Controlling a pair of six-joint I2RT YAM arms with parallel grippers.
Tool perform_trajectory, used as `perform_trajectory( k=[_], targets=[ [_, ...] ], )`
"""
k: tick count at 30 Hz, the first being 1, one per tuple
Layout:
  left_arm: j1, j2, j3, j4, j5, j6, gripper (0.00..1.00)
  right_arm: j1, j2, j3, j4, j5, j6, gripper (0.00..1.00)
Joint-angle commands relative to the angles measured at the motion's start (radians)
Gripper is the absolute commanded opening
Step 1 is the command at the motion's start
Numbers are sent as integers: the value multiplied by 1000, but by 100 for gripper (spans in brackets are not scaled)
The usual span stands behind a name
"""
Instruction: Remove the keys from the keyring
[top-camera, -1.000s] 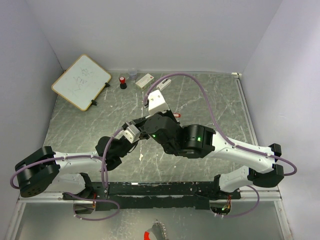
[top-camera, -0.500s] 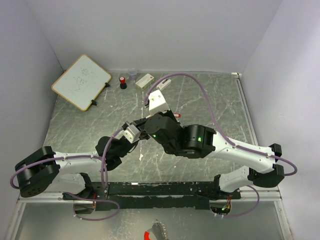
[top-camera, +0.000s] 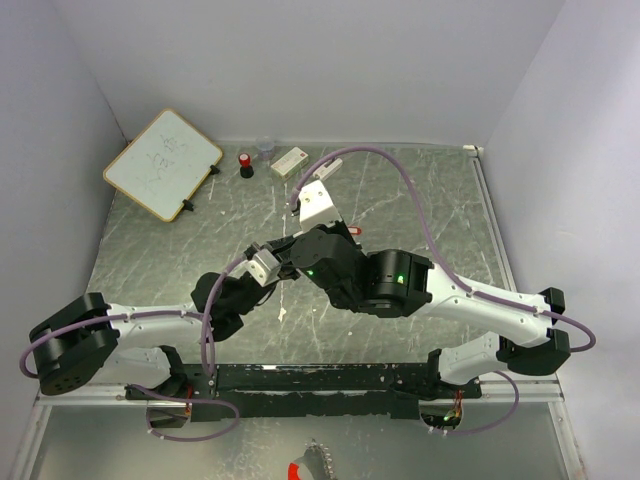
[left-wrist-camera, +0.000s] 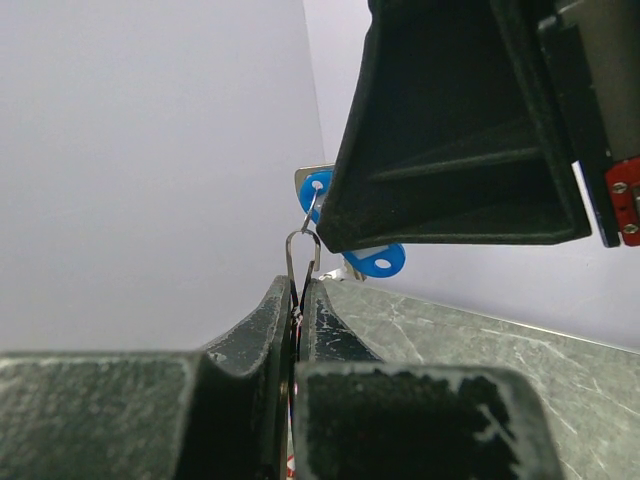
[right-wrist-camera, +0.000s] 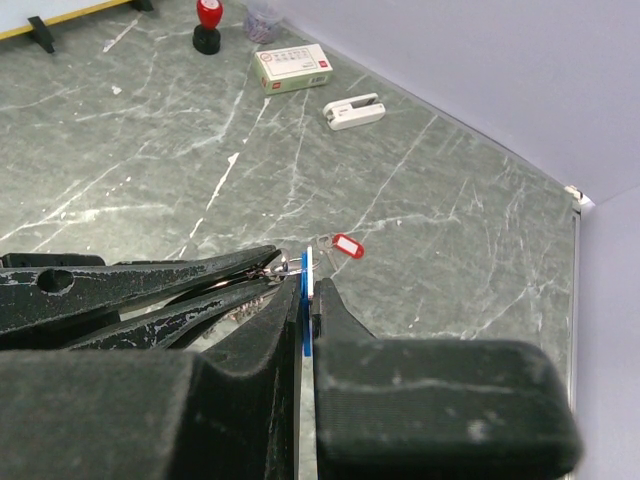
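My two grippers meet above the table's middle. My left gripper (left-wrist-camera: 300, 287) (top-camera: 279, 264) is shut on the keyring (left-wrist-camera: 301, 252), a thin silvery wire loop that sticks up from between its tips. The blue key (left-wrist-camera: 377, 262) hangs on that ring. My right gripper (right-wrist-camera: 308, 287) (top-camera: 292, 253) is shut on the blue key (right-wrist-camera: 304, 290), which is seen edge-on between its tips. The right gripper's black body (left-wrist-camera: 450, 130) fills the top of the left wrist view. The red key (right-wrist-camera: 346, 245) (top-camera: 347, 231) lies loose on the table beyond the grippers, off the ring.
A whiteboard (top-camera: 163, 163) stands at the far left. A red-capped black cylinder (top-camera: 245, 164), a small clear cup (top-camera: 265, 147), a white box (top-camera: 289, 160) and a small white clip (right-wrist-camera: 352, 110) sit along the back edge. Purple cables loop over the arms.
Almost nothing. The right wrist has shifted very slightly; both grippers keep their hold.
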Motion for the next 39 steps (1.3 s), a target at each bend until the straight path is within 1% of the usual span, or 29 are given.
perform_trajectory(
  k=[1,5,7,11,20,25,28,31,36,39],
  targets=[
    [-5,-28,26,-20,-18,-34,7,6,-29,-6,-2,32,17,0],
    [-4,-48,59,-123,9,-62,7,6,-26,-7,-7,34,16,0],
    [-4,-54,67,-141,26,-66,7,6,-23,-5,-7,34,17,0],
    [-4,-62,55,-128,24,-63,7,6,-23,-6,-6,35,17,0],
    [5,-79,53,-154,79,-81,7,6,-23,-4,-15,38,21,0],
    [7,-81,54,-162,13,-63,7,5,-18,4,-57,38,33,0],
    [7,-78,68,-178,-47,-39,7,6,-21,8,-79,10,47,0],
    [6,-62,73,-158,-91,-16,7,7,-30,0,-76,-28,52,0],
    [7,-41,86,-137,-125,-2,7,10,-30,-6,-87,-70,64,0],
    [7,-42,88,-132,-125,3,7,11,-26,-9,-94,-70,73,0]
  ],
)
